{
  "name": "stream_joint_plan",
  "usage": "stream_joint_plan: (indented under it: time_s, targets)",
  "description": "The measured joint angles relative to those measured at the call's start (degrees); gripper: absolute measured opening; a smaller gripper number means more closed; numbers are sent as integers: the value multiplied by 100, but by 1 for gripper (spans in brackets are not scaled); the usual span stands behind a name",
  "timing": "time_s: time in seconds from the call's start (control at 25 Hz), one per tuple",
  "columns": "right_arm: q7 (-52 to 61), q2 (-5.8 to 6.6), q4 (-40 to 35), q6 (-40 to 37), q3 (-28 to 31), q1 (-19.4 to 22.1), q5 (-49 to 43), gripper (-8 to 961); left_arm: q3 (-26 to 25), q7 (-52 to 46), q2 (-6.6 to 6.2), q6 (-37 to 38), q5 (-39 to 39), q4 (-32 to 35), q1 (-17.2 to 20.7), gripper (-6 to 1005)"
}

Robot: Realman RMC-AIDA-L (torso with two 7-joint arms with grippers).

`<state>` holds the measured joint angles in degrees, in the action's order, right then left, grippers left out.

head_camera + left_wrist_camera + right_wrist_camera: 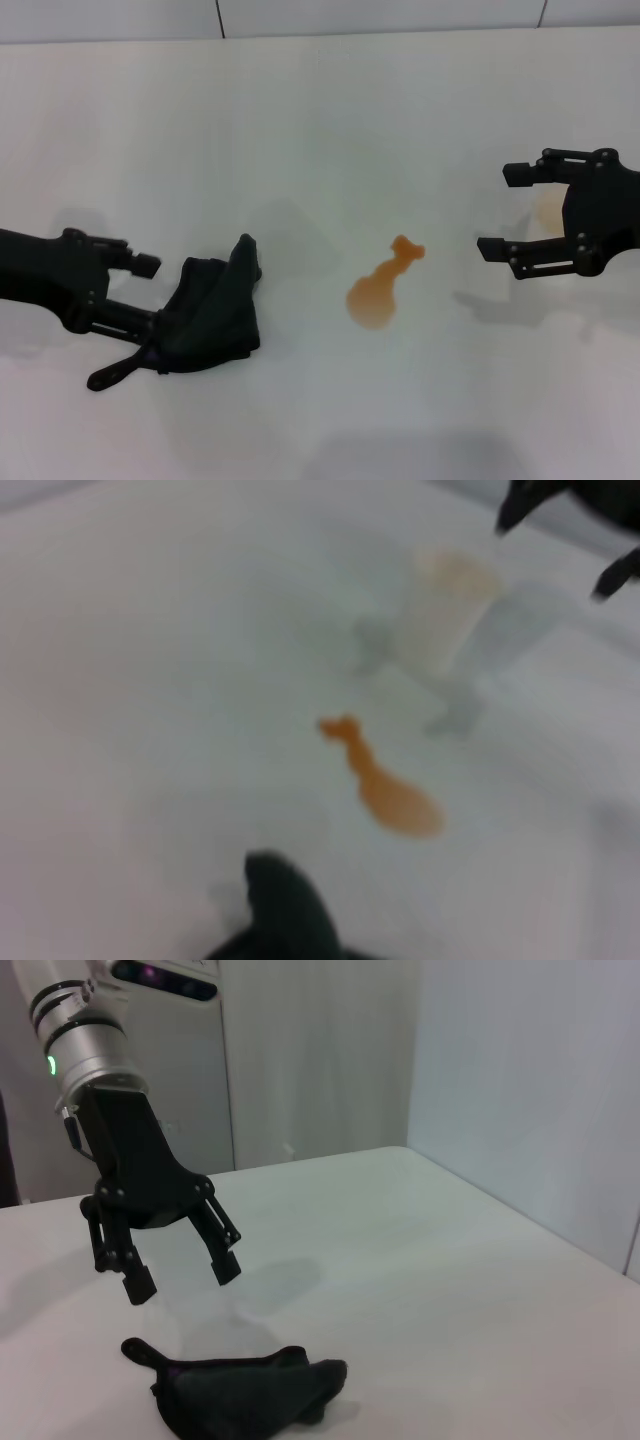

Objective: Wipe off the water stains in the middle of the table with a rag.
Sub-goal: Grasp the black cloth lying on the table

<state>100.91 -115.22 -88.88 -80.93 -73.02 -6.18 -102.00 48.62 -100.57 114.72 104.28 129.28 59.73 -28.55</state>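
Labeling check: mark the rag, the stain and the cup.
rag (210, 320), head view, middle of the folded cloth.
stain (372, 298), head view, round body of the puddle.
cup (445, 615), left wrist view, side wall.

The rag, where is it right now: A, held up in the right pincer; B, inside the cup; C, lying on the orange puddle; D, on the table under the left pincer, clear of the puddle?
D: the rag lies on the table below the open left pincer, apart from the puddle.
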Motion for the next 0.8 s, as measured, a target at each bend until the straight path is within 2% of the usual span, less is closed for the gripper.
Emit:
stream_joint_plan:
  time_s: [0.28,0.44,0.56,0.8]
  targets:
    - [4,-2,-22,15,-148,-4,35,868,-25,-286,-10,-37,902,17,-382,860]
    - [-23,-9,-1,17,-242,-5,90,868,-5,-301,30,-127,1083,18,-604,860]
    - [-34,-9,12,16,-276,-4,102,868,4,-286,119,-293,1172,-32,-708,860]
    - [-79,-9,12,14,-327,26,152,868,144,-258,398,-645,1684,-112,-859,860]
